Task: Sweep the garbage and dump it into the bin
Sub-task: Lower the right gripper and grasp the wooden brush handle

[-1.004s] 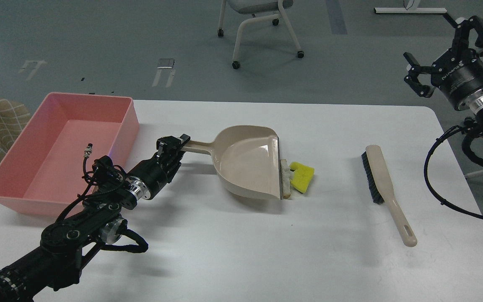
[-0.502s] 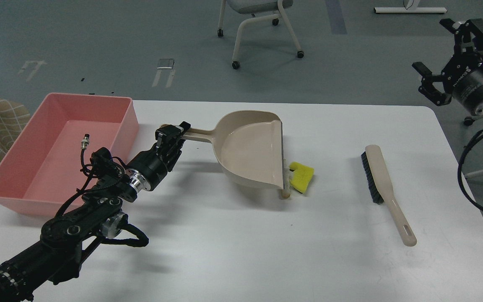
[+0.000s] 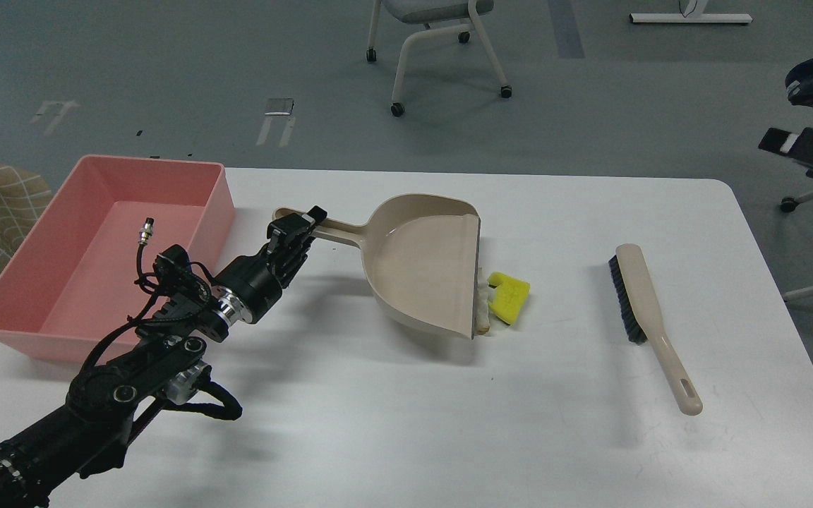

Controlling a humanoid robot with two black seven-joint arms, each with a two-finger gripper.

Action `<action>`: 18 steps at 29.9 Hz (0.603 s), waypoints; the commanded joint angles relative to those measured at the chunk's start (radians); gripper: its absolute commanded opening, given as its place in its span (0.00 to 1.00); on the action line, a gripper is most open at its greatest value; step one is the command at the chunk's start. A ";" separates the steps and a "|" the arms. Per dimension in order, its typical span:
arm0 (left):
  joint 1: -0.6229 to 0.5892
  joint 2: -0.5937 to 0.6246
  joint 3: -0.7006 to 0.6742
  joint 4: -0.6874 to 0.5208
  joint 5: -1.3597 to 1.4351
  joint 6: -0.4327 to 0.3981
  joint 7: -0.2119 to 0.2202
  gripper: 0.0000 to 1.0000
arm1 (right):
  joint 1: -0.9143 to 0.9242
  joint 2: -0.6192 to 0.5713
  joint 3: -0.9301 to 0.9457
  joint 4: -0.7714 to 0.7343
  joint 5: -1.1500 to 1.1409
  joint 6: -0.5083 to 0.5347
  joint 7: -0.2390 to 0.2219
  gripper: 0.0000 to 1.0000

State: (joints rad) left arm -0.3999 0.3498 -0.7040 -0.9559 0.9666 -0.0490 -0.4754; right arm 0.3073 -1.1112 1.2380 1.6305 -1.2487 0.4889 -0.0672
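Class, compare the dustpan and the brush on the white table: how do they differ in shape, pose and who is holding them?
The dustpan is a broad scoop with a short handle; the brush is a slim stick with black bristles along one edge. The dustpan's handle is gripped by the left gripper; the brush lies untouched. The dustpan's lip sits against the garbage; the brush lies apart from it. Both are beige plastic.
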 commanded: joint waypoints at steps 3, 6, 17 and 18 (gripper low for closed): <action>-0.002 0.003 0.035 0.002 0.003 0.000 -0.002 0.01 | -0.108 0.037 -0.045 0.006 -0.124 0.000 -0.039 1.00; 0.000 0.008 0.037 0.002 0.003 0.000 -0.002 0.01 | -0.161 0.076 -0.048 0.012 -0.140 0.000 -0.042 1.00; 0.006 0.018 0.063 0.002 0.003 0.006 0.000 0.01 | -0.249 0.243 -0.048 0.011 -0.347 0.000 -0.075 0.89; 0.007 0.018 0.063 0.002 0.003 0.008 0.000 0.01 | -0.249 0.254 -0.049 0.011 -0.353 0.000 -0.082 0.85</action>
State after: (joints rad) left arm -0.3945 0.3719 -0.6417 -0.9540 0.9702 -0.0440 -0.4761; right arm 0.0601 -0.8922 1.1887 1.6414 -1.5764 0.4888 -0.1316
